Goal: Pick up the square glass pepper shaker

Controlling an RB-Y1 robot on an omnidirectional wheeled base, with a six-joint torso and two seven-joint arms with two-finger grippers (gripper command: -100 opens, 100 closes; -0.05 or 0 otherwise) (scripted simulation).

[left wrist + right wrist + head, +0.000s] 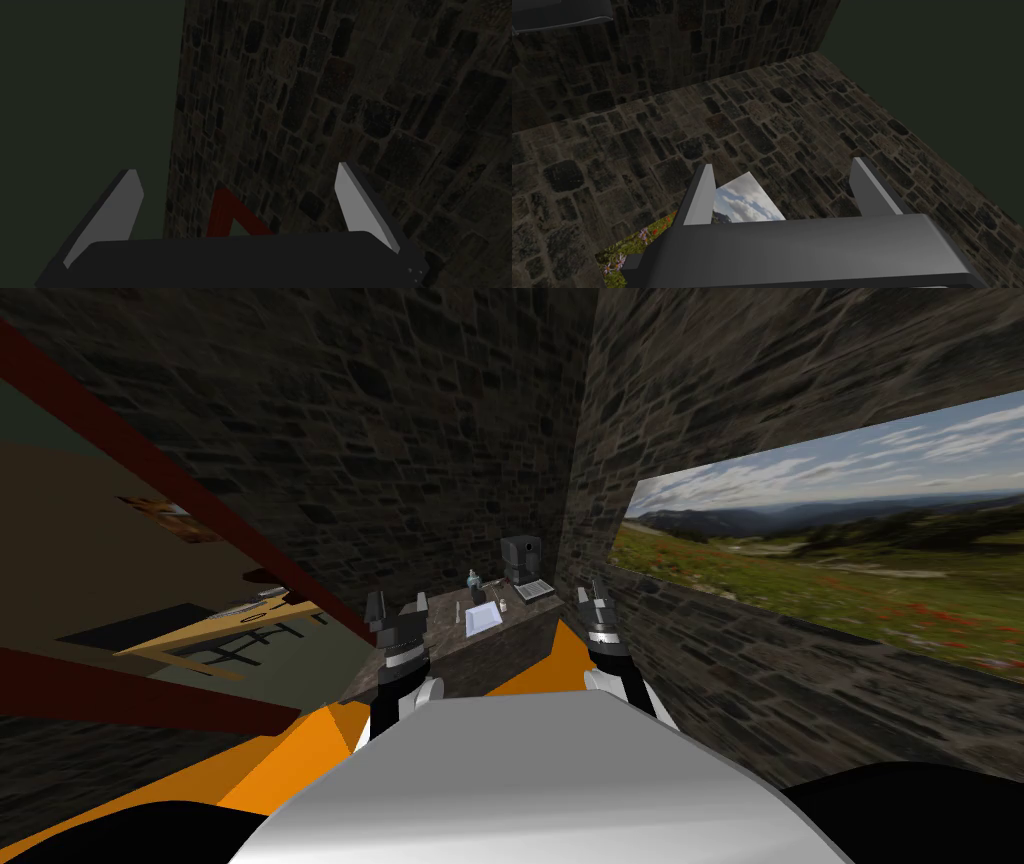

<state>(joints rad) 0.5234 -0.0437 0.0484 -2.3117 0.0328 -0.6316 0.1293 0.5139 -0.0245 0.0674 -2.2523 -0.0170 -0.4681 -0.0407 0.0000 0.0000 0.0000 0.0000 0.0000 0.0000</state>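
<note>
Left claw [236, 169] fingers apart, gripping nothing, and right claw [784, 164] apart too. Both hang in the air short of the counter. The small shaker [503, 606] stands far along it, just right of the white tray [482, 619].

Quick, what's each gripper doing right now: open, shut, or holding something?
Left gripper: open, holding nothing.
Right gripper: open, holding nothing.
</note>
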